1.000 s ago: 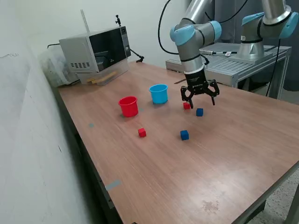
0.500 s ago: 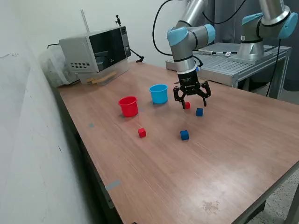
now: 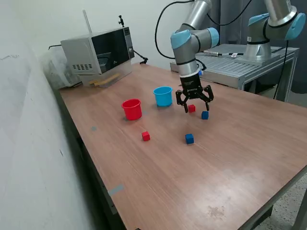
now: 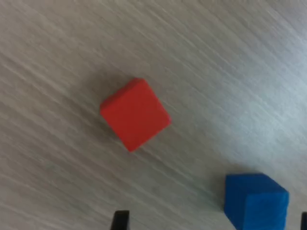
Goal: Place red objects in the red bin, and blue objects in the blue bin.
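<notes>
Pincer [image 3: 192,104] hung spread wide and empty over a red cube [image 3: 192,109] at frame centre, a blue cube [image 3: 205,115] just lower right on the tabletop [image 3: 230,158].

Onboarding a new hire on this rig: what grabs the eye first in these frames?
The open gripper poised right over a red cube, which shows in the wrist view with a blue cube close beside it. Next, the red cup and light blue cup standing on the wooden table, toward the exterior view's left of the gripper.
</notes>
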